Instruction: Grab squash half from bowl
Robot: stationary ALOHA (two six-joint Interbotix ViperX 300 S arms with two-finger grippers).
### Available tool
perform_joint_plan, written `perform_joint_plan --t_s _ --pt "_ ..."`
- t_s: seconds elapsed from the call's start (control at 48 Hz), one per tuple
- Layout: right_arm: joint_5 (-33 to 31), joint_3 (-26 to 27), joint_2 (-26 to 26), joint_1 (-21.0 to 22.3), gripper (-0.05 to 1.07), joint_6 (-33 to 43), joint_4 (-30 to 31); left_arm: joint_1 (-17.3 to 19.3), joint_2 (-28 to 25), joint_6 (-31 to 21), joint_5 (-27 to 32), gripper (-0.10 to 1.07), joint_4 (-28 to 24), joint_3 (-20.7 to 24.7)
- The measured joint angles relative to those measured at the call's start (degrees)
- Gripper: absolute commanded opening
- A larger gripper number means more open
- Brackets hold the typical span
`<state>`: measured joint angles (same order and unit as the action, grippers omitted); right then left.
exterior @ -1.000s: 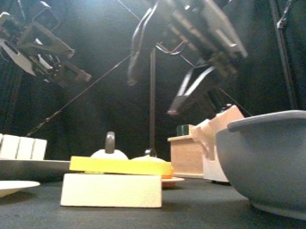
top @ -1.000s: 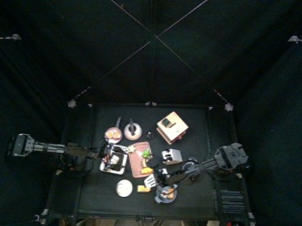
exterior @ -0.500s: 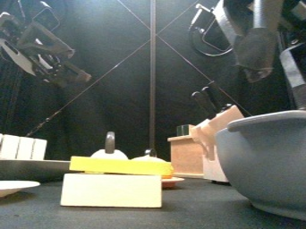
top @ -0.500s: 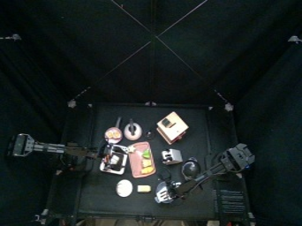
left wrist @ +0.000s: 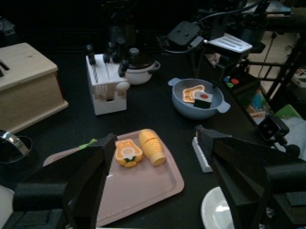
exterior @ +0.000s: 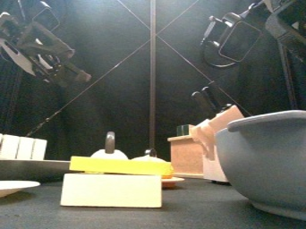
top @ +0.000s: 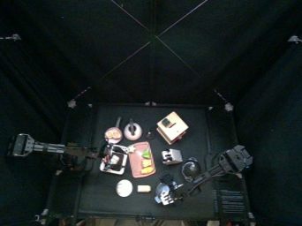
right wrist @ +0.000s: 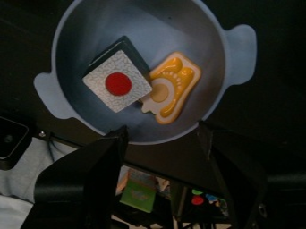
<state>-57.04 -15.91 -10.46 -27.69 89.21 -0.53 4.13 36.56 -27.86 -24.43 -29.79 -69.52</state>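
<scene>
The squash half (right wrist: 170,85) lies inside the bowl (right wrist: 72,36), touching a white tile with a red dot (right wrist: 117,82) beside it. The right gripper (right wrist: 160,148) hangs directly above the bowl, jaws spread wide and empty. The step in hand appears to be the approach: alignment over the bowl, no contact yet. The next move calls for a descent with the jaws straddling the squash half clear of the tile, then closing. The left gripper (left wrist: 153,174) rests away from the bowl over a white tray (left wrist: 89,170), jaws apart, holding nothing.

The squash half (right wrist: 169,86) lies in the bowl (right wrist: 216,31), touching a flat square piece (right wrist: 117,80). The bowl sits near the bench (top: 199,141) front, right of the white disc (top: 124,188).
</scene>
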Motion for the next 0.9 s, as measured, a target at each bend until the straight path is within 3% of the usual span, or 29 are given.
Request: perform_joint_plan --t_s 0.896 --pt "-2.90 1.93 -5.63 1.49 0.93 -2.37 0.79 0.00 -0.09 0.00 0.00 1.03 0.00 0.00"
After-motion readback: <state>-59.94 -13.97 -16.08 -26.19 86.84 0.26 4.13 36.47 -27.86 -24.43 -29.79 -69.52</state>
